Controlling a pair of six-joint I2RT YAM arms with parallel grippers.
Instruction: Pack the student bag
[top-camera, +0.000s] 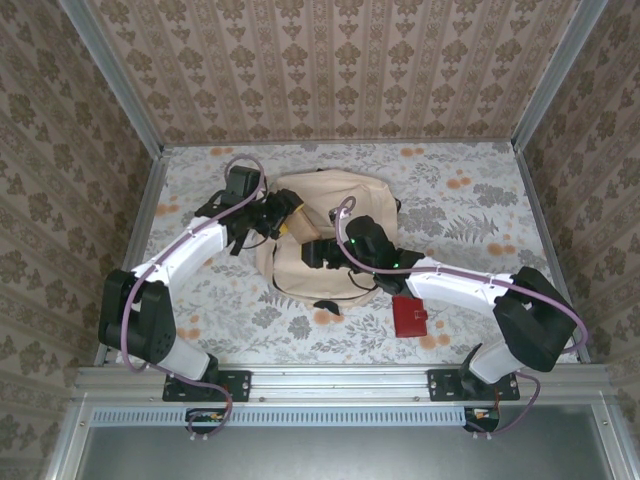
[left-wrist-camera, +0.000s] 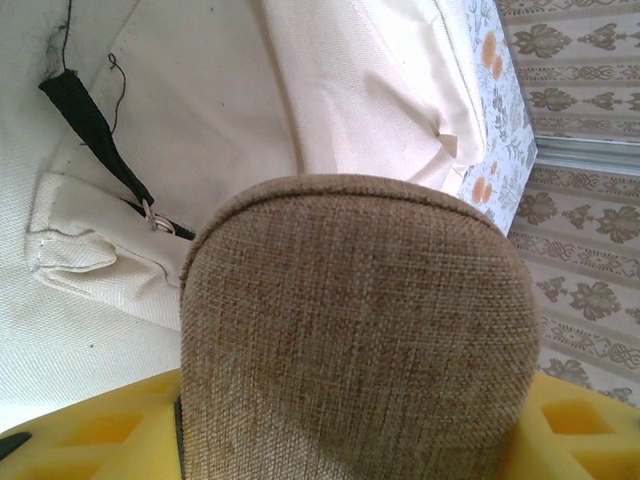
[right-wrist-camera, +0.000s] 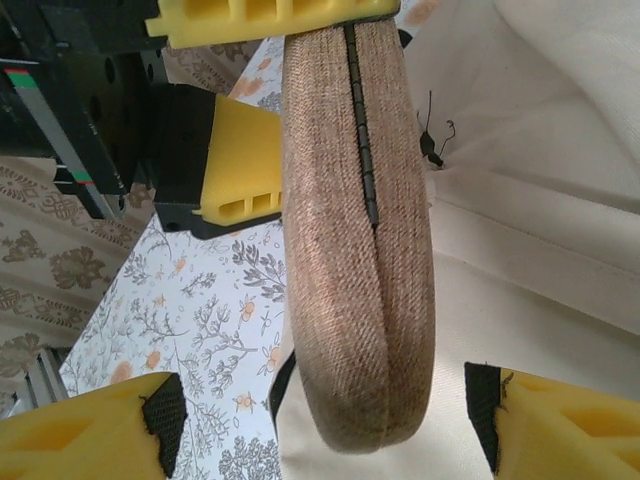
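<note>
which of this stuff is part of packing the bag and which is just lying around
In the job: bag; pouch, held in the left gripper; right gripper, open either side of it.
Lying about: red wallet, untouched beside the bag, maybe packed later.

lab booth: wallpapered walls (top-camera: 340, 70), aluminium frame (top-camera: 340, 377)

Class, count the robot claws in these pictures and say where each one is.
2. The left claw grips the tan pouch over the student bag; the right claw, open, straddles the pouch's other end.
</note>
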